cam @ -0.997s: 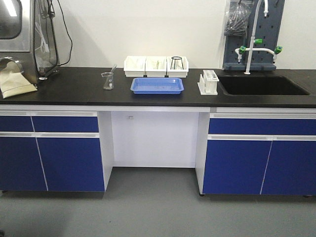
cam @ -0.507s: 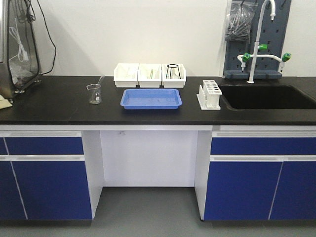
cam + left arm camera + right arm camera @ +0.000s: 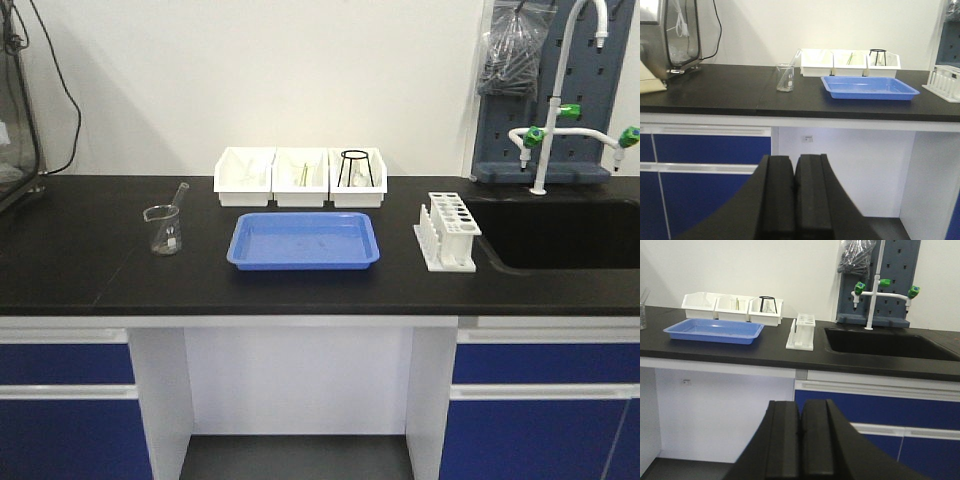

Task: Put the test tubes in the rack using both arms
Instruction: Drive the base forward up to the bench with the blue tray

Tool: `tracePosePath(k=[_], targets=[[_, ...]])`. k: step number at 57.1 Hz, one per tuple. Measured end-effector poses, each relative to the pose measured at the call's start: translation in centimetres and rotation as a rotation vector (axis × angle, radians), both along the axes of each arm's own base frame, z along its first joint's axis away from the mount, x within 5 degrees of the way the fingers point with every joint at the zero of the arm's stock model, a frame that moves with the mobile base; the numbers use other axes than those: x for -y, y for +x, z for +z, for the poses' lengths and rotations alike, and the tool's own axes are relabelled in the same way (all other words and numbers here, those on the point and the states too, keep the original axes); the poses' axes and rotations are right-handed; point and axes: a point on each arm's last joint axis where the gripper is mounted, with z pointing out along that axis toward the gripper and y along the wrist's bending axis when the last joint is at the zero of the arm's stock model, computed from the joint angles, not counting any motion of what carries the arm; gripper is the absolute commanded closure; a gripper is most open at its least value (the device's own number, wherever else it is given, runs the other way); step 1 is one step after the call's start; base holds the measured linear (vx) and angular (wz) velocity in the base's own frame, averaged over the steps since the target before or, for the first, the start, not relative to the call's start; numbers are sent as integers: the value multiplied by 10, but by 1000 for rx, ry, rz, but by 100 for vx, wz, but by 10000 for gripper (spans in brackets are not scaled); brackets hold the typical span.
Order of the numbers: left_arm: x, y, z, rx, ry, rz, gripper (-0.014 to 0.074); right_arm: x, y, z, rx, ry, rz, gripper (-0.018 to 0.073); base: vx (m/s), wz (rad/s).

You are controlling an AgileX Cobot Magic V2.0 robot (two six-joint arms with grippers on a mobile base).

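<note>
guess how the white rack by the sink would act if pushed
The rack looks like thin, open plastic with no tubes visible, so probably light and apt to slide on the smooth counter. It is narrow end-on in the right wrist view, so a high push might tip it, possibly into the sink beside it.

a black lab counter (image 3: 90,270) on blue cabinets (image 3: 65,425) runs along a white wall (image 3: 280,75).

Cropped at three o'clock, left wrist view: rack (image 3: 945,82). Cropped at three o'clock, front view: sink (image 3: 565,240). Too faint to tell: contents of blue tray (image 3: 303,266) and white bins (image 3: 300,197).
</note>
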Motion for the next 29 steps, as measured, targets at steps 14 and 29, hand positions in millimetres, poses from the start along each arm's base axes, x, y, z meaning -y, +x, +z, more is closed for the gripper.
tracePosePath(k=[14,29], targets=[[0,0,0,0,0,0,601,0,0,0,0,0,0,568,50,-1],[0,0,0,0,0,0,601,0,0,0,0,0,0,568,47,-2]])
